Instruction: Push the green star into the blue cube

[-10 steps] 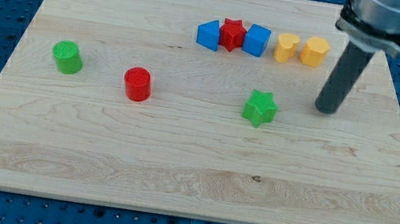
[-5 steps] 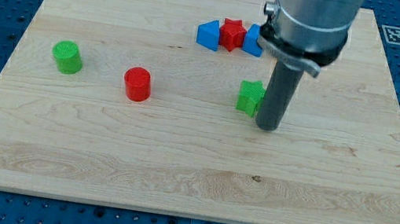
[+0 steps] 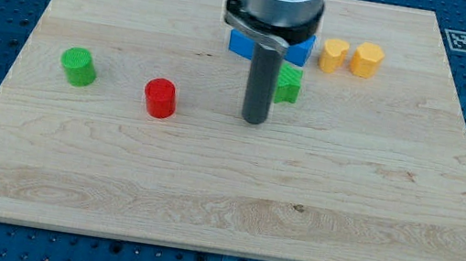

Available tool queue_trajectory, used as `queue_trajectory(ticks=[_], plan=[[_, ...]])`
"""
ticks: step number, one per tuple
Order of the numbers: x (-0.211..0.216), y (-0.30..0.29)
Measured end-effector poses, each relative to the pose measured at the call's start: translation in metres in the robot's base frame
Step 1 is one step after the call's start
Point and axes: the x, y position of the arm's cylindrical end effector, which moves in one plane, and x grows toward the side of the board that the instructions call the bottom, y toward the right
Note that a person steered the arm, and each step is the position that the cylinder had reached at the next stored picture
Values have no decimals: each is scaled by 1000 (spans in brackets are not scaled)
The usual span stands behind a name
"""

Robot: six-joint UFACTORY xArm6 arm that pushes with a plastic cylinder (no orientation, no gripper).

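The green star (image 3: 289,82) lies just below the row of blocks near the view's top, partly hidden by the rod. The blue cube (image 3: 301,50) shows only at its right edge behind the arm, right above the star. A blue block (image 3: 240,45) shows at the arm's left; the red star between them is hidden. My tip (image 3: 255,120) rests on the board just left of and below the green star, very close to it.
Two yellow blocks (image 3: 333,55) (image 3: 366,59) stand to the right of the blue cube. A red cylinder (image 3: 160,97) and a green cylinder (image 3: 79,67) stand at the view's left. The wooden board (image 3: 219,221) lies on a blue pegboard.
My tip swept from the star's right, past its lower side, to its lower left. The green star slid up and a little left, toward the blue cube.
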Motion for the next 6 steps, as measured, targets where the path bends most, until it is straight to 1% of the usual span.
queue_trajectory(ticks=[1, 2, 3, 6], plan=[[-21, 10], [-21, 28], [-6, 28], [-9, 35]])
